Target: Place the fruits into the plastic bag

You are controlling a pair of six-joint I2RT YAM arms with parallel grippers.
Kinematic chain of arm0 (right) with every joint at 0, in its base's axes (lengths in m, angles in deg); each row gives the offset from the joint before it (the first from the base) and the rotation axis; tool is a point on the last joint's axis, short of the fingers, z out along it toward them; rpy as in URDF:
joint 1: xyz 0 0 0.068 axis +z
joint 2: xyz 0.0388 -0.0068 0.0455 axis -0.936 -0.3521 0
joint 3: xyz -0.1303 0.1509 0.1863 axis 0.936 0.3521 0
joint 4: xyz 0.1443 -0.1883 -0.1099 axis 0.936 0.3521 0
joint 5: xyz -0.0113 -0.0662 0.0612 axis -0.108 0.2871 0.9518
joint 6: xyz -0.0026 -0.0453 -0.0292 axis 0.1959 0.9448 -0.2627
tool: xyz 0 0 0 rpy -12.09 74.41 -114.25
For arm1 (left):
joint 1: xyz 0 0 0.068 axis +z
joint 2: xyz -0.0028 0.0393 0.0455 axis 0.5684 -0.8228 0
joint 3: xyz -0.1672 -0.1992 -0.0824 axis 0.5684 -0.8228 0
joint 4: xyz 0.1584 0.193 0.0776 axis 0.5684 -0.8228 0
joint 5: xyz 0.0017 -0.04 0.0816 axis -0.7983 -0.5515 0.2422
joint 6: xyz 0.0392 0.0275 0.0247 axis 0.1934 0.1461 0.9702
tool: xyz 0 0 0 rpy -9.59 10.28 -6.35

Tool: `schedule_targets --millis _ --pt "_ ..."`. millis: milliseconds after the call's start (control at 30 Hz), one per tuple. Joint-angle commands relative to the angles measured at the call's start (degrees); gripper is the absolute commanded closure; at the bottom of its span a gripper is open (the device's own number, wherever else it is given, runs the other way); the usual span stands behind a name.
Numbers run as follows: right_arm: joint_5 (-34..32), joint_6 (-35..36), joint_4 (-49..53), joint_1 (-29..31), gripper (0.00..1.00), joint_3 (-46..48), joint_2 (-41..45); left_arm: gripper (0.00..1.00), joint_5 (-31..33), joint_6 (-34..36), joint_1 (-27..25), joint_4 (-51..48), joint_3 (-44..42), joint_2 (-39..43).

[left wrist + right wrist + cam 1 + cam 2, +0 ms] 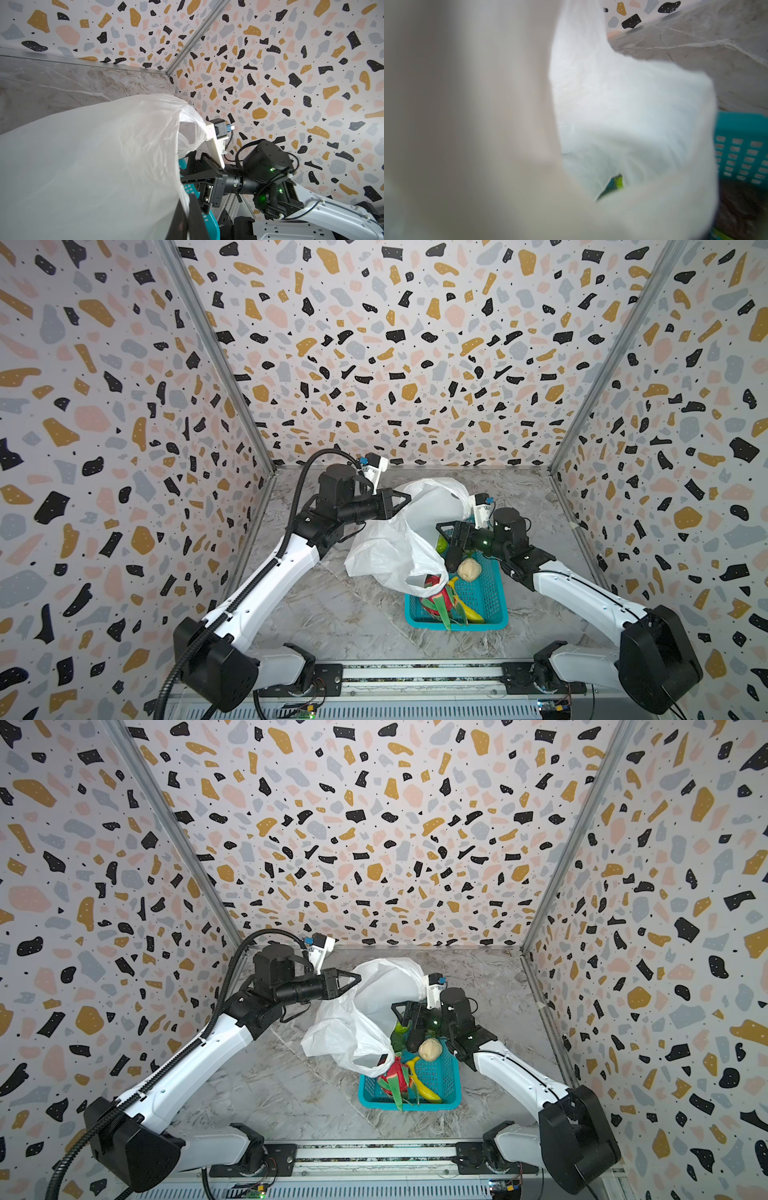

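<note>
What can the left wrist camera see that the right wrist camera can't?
Only the left wrist view shows the right gripper, with its jaws wide apart. Only the right wrist view shows a thin sliver of green fruit peeking out past the plastic bag. Both views show that white bag filling much of the picture, though it is very blurry in the right wrist view. Both also show a bit of the teal basket and the marble table.
</note>
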Motion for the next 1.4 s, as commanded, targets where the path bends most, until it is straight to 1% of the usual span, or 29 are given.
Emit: schedule_targets --millis 0,200,400,500,567,600,633,733,800,867,900,967,1033,1100,1133,1167,1233,1267,1333,1367 --pt "-1.74 -3.77 -6.25 0.57 0.1 0.4 -0.75 1.0 -1.6 -2.16 0.52 3.04 1.02 1.03" --pt "-1.92 -3.95 -9.07 0.81 0.1 -0.02 -3.9 1.0 -2.13 -2.87 0.81 4.08 0.63 1.53" --pt "-3.27 -4.01 -16.58 0.82 0.1 0.46 -7.03 1.0 -3.35 -4.46 1.06 5.85 0.54 1.92" --pt "-2.94 -3.69 -20.8 0.84 0.11 0.18 -8.98 1.0 -3.86 -5.24 1.25 6.67 0.33 2.35" --pt "-2.1 -3.93 -23.02 0.9 0.15 -0.14 -10.56 1.0 -4.08 -5.91 1.34 7.44 -0.21 2.73" --pt "-1.4 -4.16 -23.92 0.88 0.23 -0.33 -11.29 1.0 -4.24 -6.22 1.42 7.98 -0.62 2.93" --pt "-0.81 -4.45 -24.86 0.93 0.35 -0.43 -11.9 1.0 -4.22 -6.4 1.58 8.21 -0.9 3.14" --pt "1.06 -4.79 -25.63 0.92 0.79 -0.67 -12.55 1.0 -3.06 -5.62 2.52 7.04 -1.72 3.74" --pt "2.52 -3.55 -23.9 0.84 1.0 -1.52 -12.01 1.0 -1.54 -3.97 3.69 4.76 -1.99 4.1" --pt "3.47 -1.2 -19.43 0.84 1.0 -3.41 -10.64 1.0 0.81 -1.68 5.27 1.07 -2.21 4.42" --pt "3.92 0.62 -15.78 0.84 1.0 -5.09 -9.72 1.0 3.24 0.15 6.05 -1.28 -2.18 4.72" --pt "5.4 5.43 -5.95 0.84 1.0 -9.64 -8.46 1.0 10.36 4.27 7.13 -7.38 -1.84 5.33" --pt "6.72 9.67 3.2 0.74 1.0 -14.14 -7.83 1.0 15.68 6.56 8.22 -10.89 -2.08 5.86" --pt "9.3 12.52 11.65 -0.15 1.0 -18.08 -7.75 1.0 22.68 9.52 8.35 -15.14 -1.41 6.06" --pt "11.25 13.4 15.29 -1.02 1.0 -19.92 -8.02 1.0 27.32 11.04 8.4 -17.43 -0.75 6.08" --pt "13.38 13.82 18.04 -1.88 1.0 -21.18 -8.22 1.0 31.79 12.1 8.4 -19.29 -0.19 6.14" --pt "17.64 14.32 22.94 -4.1 1.0 -23.51 -8.72 1.0 43.18 13.31 8.4 -22.85 0.91 6.68" --pt "18.92 14.68 24.76 -4.85 1.0 -24.33 -8.77 1.0 47.15 13.72 8.4 -23.64 1.25 7.19" --pt "19.73 15.98 28.29 -5.98 1.0 -25.81 -8.72 1.0 55.86 14.38 8.43 -24.51 1.92 8.69" --pt "19.78 16.77 29.49 -6.21 1.0 -26.37 -8.56 1.0 58.32 14.6 8.4 -24.61 2.39 9.45"
